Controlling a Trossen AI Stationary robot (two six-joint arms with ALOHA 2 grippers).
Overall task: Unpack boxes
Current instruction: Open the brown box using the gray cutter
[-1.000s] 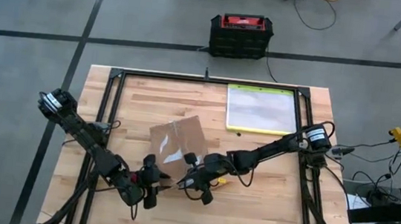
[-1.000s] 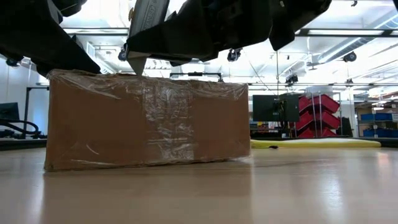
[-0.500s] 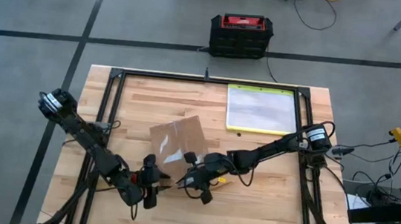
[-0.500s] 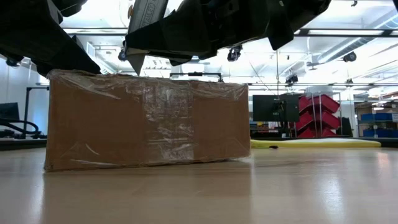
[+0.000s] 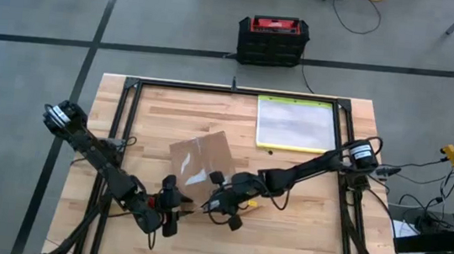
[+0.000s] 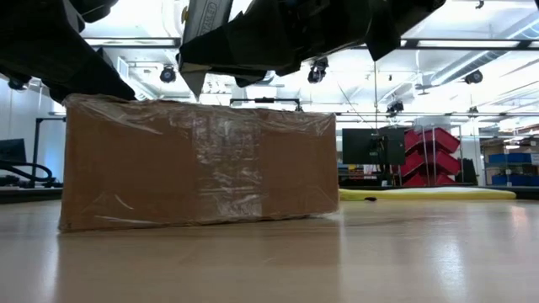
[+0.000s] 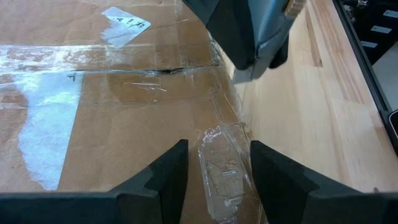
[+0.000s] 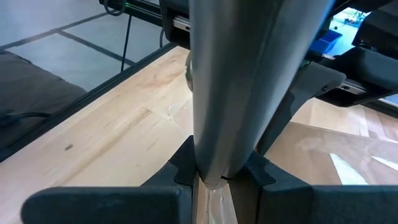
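Risk: tool tip slipping. The right end effector [image 5: 220, 204] is clenched on a grey metal blade-like tool [image 8: 239, 81], whose tip hangs just over the near edge of the flat brown cardboard carton with strips of shiny clear tape [image 5: 200, 166]. If the tip comes down off the taped seam, it would likely skid on the slick film and miss the flap join.

Risk: carton sliding. Only the left fingers, resting at its near edge, steady the carton on the pale wooden counter [image 5: 301, 228]. A sideways push from the tool could shove or turn it instead of cutting the tape.

Risk: collision. The two end effectors sit close together at the same carton corner, so a small drift could knock one into the other.

Risk: damage inside. A deep plunge could mark whatever the carton holds; the contents are not visible.

Carton position: lying flat near the middle of the counter, rotated slightly, flaps shut and tape in place. A loose curl of clear tape [image 7: 225, 171] lifts from its near edge.

Left arm pose: stretched low from the counter's left side towards the near edge. The left end effector [image 7: 213, 174] is spread, grasping nothing, its fingers either side of the tape curl.

Right arm pose: reaching from the right side across to the carton's near corner, wrist angled down, tool pointing at the carton.
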